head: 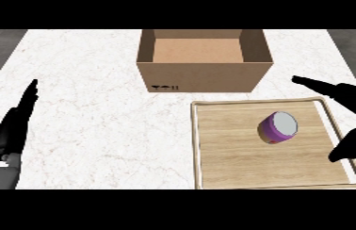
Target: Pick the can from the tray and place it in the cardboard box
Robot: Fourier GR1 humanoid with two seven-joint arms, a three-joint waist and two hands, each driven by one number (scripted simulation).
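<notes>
the left hand (17,123) rests at nine o'clock on the white marble bench (90,83), fingers straight and released. the open cardboard box (203,66) stands at twelve o'clock. below it the wooden tray (236,163) carries the purple can (278,127), tilted on its side. at three o'clock the right hand (341,94) hovers by the tray's edge, fingers spread, holding nothing
</notes>
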